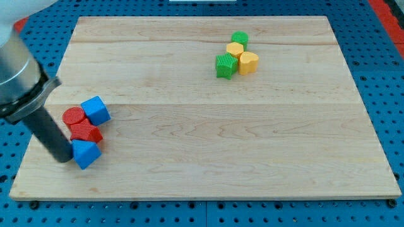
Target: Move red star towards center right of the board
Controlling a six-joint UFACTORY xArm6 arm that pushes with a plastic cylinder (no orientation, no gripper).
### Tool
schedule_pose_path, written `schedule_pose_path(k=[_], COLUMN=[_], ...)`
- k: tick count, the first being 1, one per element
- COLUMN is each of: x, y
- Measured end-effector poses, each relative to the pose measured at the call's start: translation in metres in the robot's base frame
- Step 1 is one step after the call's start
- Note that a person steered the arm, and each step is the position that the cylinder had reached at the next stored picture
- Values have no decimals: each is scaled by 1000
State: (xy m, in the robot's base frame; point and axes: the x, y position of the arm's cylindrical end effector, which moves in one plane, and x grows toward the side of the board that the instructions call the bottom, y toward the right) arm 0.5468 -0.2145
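Note:
The red star (85, 132) lies near the board's left edge, in a tight cluster. A red round block (73, 116) touches it at upper left, a blue cube (96, 110) sits above it, and a blue triangular block (86, 153) sits just below it. My tip (64, 157) rests on the board at the left side of the lower blue block, touching or nearly touching it, and just down-left of the red star.
A second cluster sits at the upper middle-right: a green block (239, 38), a yellow block (235, 50), a yellow heart-like block (249, 62) and a green block (225, 66). The wooden board (208, 151) lies on a blue pegboard.

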Motion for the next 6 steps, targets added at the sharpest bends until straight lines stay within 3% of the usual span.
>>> schedule_pose_path(k=[2, 3, 5, 6], x=[-50, -75, -77, -114], y=[43, 95, 27, 93])
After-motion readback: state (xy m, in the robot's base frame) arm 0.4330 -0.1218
